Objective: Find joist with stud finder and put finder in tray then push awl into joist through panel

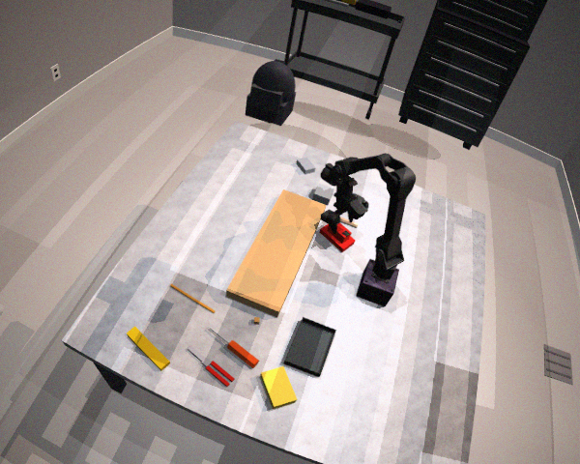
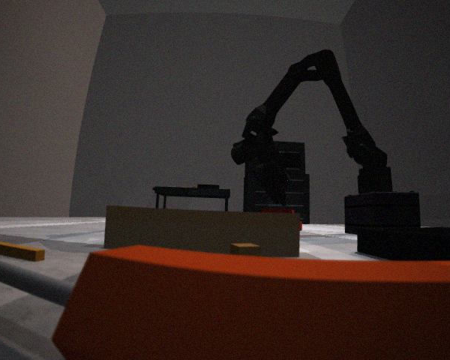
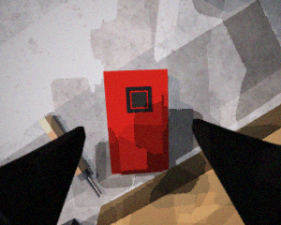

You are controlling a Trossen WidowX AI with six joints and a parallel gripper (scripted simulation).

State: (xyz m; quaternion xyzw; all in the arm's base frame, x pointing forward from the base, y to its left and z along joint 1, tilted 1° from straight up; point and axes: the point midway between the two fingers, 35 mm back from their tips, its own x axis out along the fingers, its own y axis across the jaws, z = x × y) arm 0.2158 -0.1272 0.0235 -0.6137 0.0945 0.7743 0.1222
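And the fingers [image 1: 338,225] are hanging wide apart over the red finder [image 1: 336,236] [image 2: 297,220] [image 3: 138,141], gripping nothing! The finder is lying on the counter [image 1: 380,360], right beside the panel [image 1: 275,254] [image 2: 186,228] [image 3: 215,202]. The awl [image 1: 349,222] is resting on the counter near the finder, its metal tip pointing toward the panel. Over by the arm's base [image 1: 377,289] [image 2: 380,212], the dark tray [image 1: 309,347] [image 2: 407,244] is sitting without the finder.

Tbl: 2 gray blks [image 1: 305,165] far, 2 yel. blks [image 1: 148,348] near, 1 ea.: panel [image 1: 275,249] [image 2: 178,228] [image 3: 187,206], tray [image 1: 309,347] [image 2: 411,241], finder [image 1: 338,242] [image 2: 277,211] [image 3: 138,141], awl [image 1: 350,222] [image 3: 58,131], orange-hdl tool [image 1: 243,353] [image 2: 256,310], red-hdl tool [image 1: 219,372], stick [image 1: 191,298], cube [image 1: 256,320] [image 2: 244,248].
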